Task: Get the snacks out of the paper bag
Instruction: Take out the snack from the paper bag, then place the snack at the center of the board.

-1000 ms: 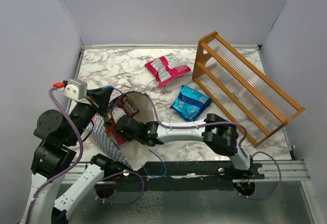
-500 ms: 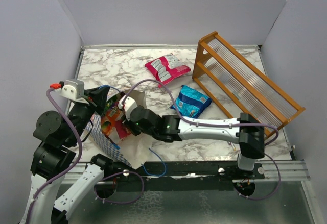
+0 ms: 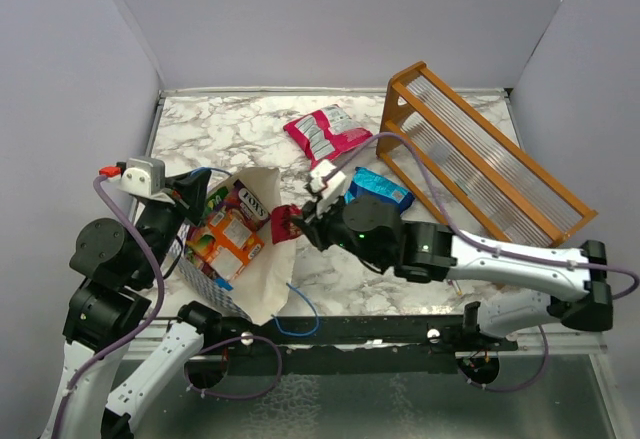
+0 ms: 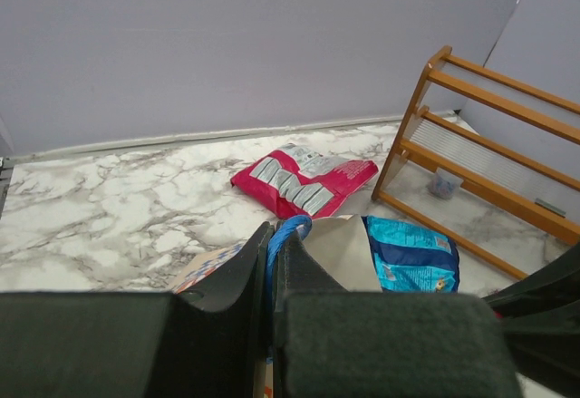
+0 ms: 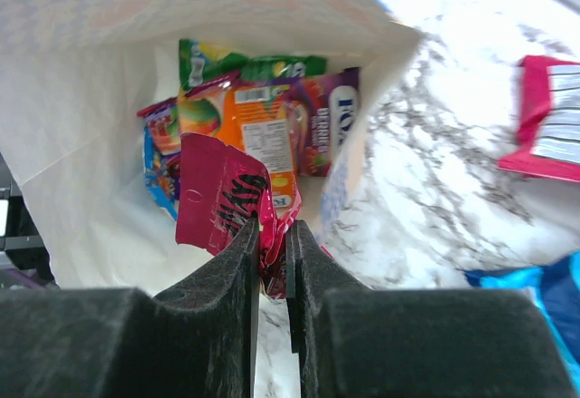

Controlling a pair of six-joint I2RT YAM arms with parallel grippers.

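Observation:
The paper bag (image 3: 255,274) lies on its side at the left, mouth toward the table's middle. Orange (image 3: 228,239) and purple (image 3: 250,204) snacks show inside it. My right gripper (image 3: 300,221) is just outside the mouth, shut on a crimson packet (image 5: 217,200). The right wrist view also shows orange (image 5: 258,131), purple (image 5: 328,117) and green (image 5: 249,61) packets deep in the bag. My left gripper (image 4: 272,244) is shut on the bag's blue handle (image 4: 292,228) at its upper edge. A pink-and-white packet (image 3: 325,134) and a blue packet (image 3: 378,189) lie on the marble.
An orange wooden slatted rack (image 3: 480,169) lies tilted at the back right, close to the blue packet. The bag's other blue handle loop (image 3: 300,321) trails near the front edge. Grey walls enclose the table on three sides.
My right gripper has drawn back out of the bag toward the right, bringing the crimson packet with it. The bag's mouth now gapes wider, showing the snacks inside.

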